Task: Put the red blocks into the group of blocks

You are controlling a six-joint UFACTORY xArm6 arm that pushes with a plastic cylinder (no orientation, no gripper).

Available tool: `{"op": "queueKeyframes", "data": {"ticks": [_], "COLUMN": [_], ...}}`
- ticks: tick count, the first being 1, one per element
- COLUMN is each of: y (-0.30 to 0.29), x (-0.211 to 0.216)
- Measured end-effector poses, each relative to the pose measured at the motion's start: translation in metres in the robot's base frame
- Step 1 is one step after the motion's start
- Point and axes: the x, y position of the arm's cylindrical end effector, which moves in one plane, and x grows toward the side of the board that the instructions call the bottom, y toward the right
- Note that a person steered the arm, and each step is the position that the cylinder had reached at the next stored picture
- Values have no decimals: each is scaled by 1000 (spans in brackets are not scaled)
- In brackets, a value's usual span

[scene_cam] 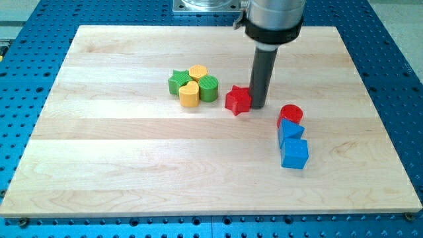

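1. The red star block (238, 100) lies near the middle of the wooden board (99, 172), just to the view's right of the group and not yet touching it. My tip (258, 106) stands against its right side, touching or very nearly so. The rod has no jaws, so nothing opens or closes; it only presses sideways.

2. The red cylinder block (290, 114) sits further to the view's right, touching the upper blue block (290, 131), with the blue cube (295, 154) just below that.

3. The group is tight: a green star block (176, 81), a yellow hexagon block (197, 73), a yellow heart block (189, 94) and a green cylinder block (209, 88), all touching neighbours.

4. I judge the step in hand to be the first red block's push toward the group. The next move calls for a short push to the view's left, centred on the star so it does not spin off. The cylinder then needs an approach from its right side, clear of the blue blocks.

5. The blocks look like small, matt, ridged solids; the board is pale, smooth wood on a blue perforated table (403, 79).
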Motion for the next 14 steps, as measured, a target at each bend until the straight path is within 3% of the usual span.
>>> {"op": "queueKeyframes", "data": {"ticks": [6,7,8,10,11,12,13,14], "y": [-37,-85,-66,-119,-105,-101,-97,-45], "x": [-6,29,41,63,26,19,54,7]}}
